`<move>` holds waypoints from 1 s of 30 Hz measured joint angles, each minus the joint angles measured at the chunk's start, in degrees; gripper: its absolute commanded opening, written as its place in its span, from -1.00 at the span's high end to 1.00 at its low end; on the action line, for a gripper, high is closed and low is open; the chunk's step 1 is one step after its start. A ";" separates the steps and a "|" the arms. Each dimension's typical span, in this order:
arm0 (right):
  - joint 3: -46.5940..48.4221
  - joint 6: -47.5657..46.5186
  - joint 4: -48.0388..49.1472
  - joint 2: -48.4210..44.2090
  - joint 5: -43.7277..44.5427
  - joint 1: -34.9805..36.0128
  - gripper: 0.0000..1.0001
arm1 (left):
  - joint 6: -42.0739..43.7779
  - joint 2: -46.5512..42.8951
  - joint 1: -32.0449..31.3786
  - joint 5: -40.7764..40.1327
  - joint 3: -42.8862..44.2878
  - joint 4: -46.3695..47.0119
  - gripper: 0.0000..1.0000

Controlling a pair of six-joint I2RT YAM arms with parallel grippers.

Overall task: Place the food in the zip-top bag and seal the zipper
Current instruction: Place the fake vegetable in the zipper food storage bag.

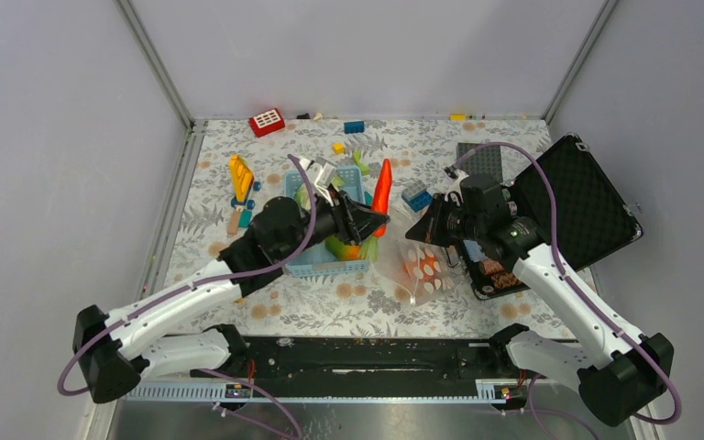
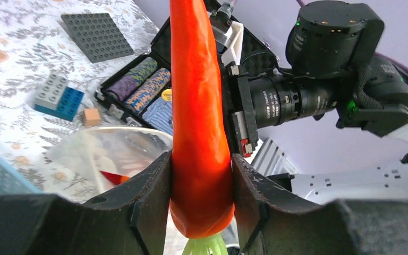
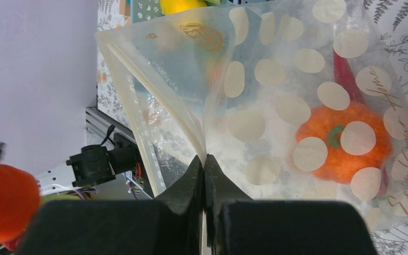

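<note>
My left gripper [image 1: 373, 220] is shut on the orange carrot [image 1: 382, 186], gripped near its green top, point upward, above the gap between the light-blue basket [image 1: 330, 266] and the dotted zip-top bag [image 1: 419, 269]. In the left wrist view the carrot [image 2: 199, 122] fills the jaws and the bag's open mouth [image 2: 117, 149] lies to the carrot's left. My right gripper [image 3: 205, 162] is shut on the bag's upper mouth edge and holds it open; the zipper strip [image 3: 130, 85] runs along that edge. An orange pumpkin-like piece [image 3: 345, 141] and a red chili [image 3: 342, 77] lie inside the bag.
The basket holds green and orange food pieces [image 1: 344, 247]. An open black case [image 1: 573, 206] lies at the right with coloured rolls [image 2: 141, 85]. A grey baseplate [image 1: 481, 160], a blue-grey brick [image 1: 416, 196], a red brick [image 1: 267, 122] and yellow-orange pieces [image 1: 241, 176] lie scattered.
</note>
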 measured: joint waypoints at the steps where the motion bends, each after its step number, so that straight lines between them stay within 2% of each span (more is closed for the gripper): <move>1: -0.13 0.52 0.26 -0.09 0.00 0.00 1.00 | -0.87 0.70 -1.27 -1.42 -0.44 1.60 1.00; 11: -3.45 6.58 4.68 -3.67 -0.79 0.00 1.00 | -7.74 13.03 -10.38 -22.29 -5.11 16.37 1.00; 20: -5.11 10.95 7.80 -7.17 -1.64 -0.31 1.00 | -9.01 16.00 -13.57 -37.27 -5.77 20.68 0.98; 21: -5.11 11.37 8.28 -7.43 -1.60 -0.31 1.00 | -8.85 16.00 -13.90 -38.23 -5.79 20.68 0.85; 25: -5.84 13.92 11.93 -8.13 -1.49 -0.31 1.00 | -6.64 15.82 -16.55 -42.01 -6.49 20.52 0.52; 29: -7.50 16.41 14.60 -8.09 -1.44 -0.31 1.00 | -3.74 15.08 -18.56 -44.74 -7.89 20.02 -0.12; 30: -7.80 17.00 15.19 -8.00 -1.42 -0.31 1.00 | -3.06 14.64 -18.97 -44.94 -8.33 19.85 -0.37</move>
